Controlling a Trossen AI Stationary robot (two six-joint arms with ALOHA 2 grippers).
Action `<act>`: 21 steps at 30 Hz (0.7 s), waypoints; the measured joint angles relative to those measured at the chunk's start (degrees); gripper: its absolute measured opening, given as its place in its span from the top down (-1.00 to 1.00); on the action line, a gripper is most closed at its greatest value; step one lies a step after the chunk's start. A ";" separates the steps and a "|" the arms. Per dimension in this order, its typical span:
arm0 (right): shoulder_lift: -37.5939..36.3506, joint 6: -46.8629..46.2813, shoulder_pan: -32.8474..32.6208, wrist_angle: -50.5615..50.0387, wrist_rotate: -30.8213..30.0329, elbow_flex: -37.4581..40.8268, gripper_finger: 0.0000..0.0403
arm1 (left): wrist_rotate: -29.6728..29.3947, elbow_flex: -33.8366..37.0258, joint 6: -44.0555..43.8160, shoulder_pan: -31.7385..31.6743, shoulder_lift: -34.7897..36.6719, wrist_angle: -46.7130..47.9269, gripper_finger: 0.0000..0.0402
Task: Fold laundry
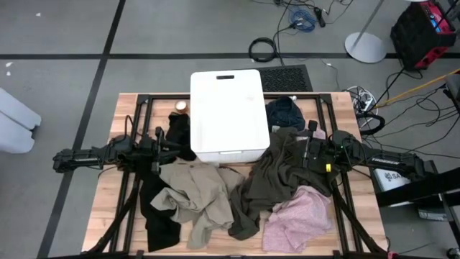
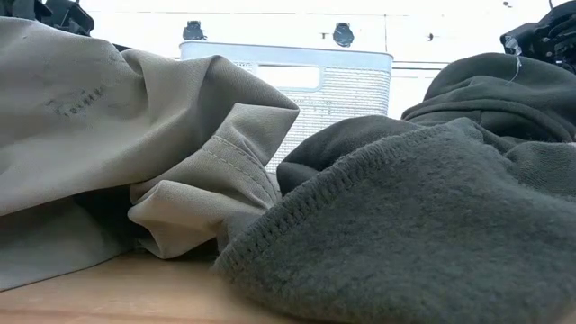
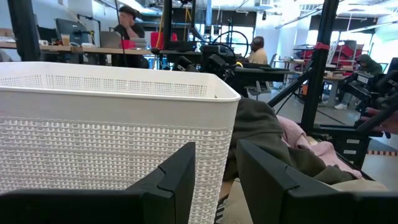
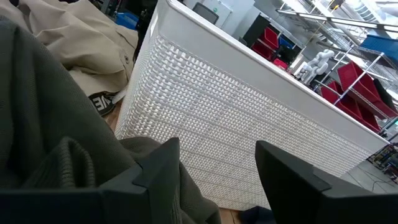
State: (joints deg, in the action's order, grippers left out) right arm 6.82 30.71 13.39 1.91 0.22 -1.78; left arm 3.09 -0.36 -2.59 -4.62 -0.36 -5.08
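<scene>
The left gripper [image 3: 214, 180] hangs with fingers parted and empty just beside the white bin [image 1: 228, 115], the beige-tan garment [image 1: 194, 191] below it. The right gripper [image 4: 217, 180], likewise spread and holding nothing, hovers over the olive-grey garment [image 1: 277, 176], which hides part of the pink garment [image 1: 298, 216]. The navy garment [image 1: 285, 113] lies behind it. The black cloth [image 1: 159, 216] is half buried.

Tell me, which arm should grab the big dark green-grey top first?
The right arm, probably. Its tool is open and sits right over the dark olive-grey garment. The left tool, also open, is across the white bin, nearer the beige garment.
</scene>
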 joint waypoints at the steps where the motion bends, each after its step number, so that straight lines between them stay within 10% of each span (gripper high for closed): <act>1: -0.01 0.00 0.00 0.05 -0.67 0.00 0.01 | 0.00 -0.02 0.00 -0.02 0.00 0.00 0.38; 10: -0.02 -0.40 0.00 0.43 -1.43 0.00 0.01 | 0.00 0.00 0.00 0.00 0.00 -0.11 0.38; 21: -0.02 -36.06 0.00 5.07 -0.19 0.00 0.01 | -1.73 -0.02 0.02 -0.02 0.02 -0.55 0.38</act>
State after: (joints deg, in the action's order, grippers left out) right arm 6.81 -5.35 13.39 6.98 0.03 -1.78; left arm 1.36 -0.38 -2.57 -4.64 -0.34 -5.63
